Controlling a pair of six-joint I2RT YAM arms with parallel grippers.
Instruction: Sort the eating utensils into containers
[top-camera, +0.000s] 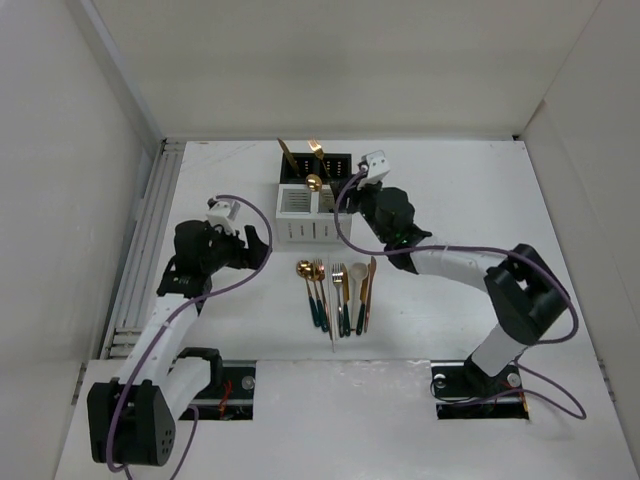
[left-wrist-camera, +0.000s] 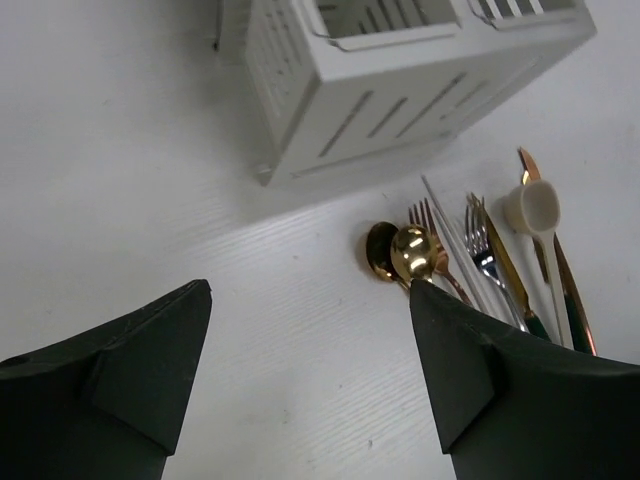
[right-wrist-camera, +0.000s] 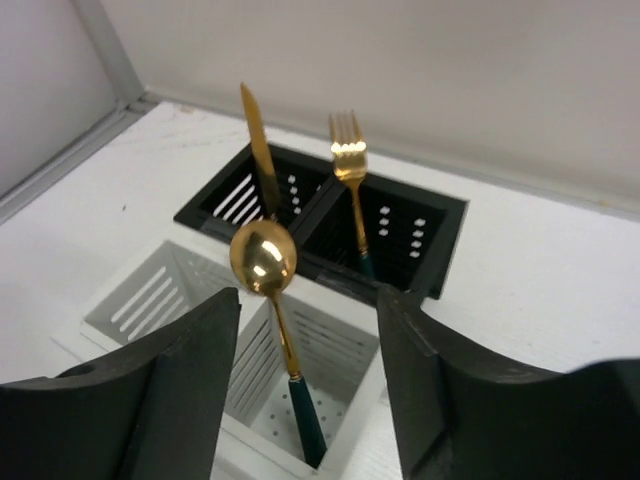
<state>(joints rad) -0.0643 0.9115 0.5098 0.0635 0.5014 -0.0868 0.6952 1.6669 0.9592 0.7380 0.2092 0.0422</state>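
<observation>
Standing spoon: a spoon with a gold bowl up and a dark teal handle down stands tilted in one compartment of the white holder. It is between the fingers of the right gripper, and neither finger touches it.
Right gripper: the fingers are spread wide, one on each side of the spoon's handle, and grip nothing.
White holder: directly under and just ahead of the right gripper. Its other compartment, to that gripper's left, holds nothing visible.
Black holder: the black holder is beyond the white one, farther from the right gripper, and the two appear to touch.
Knife and fork: a gold knife stands in the black holder's left compartment and a gold fork in its right one, both ahead of the right gripper.
Loose row: the remaining utensils lie side by side on the table, ahead and to the right of the left gripper. A gold spoon head is nearest it and a cream spoon farther right.
Left gripper: the fingers are apart and hold nothing. It hangs over bare table, with the white holder ahead of it.
</observation>
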